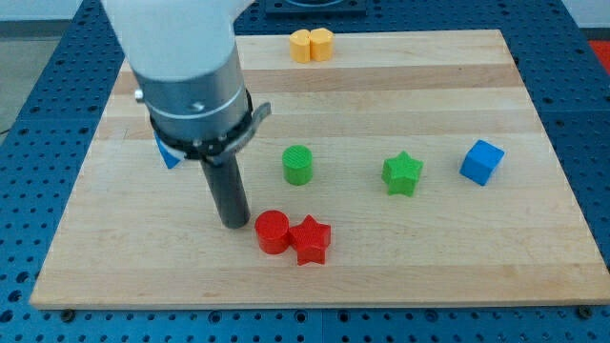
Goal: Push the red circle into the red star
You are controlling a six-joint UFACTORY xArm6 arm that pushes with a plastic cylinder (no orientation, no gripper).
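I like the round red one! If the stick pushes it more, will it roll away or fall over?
Probably neither. The red circle stands on its flat end, short and wide, so it likely slides rather than rolls or tips. It already touches the red star, which may slide along too. My tip sits just at its left.
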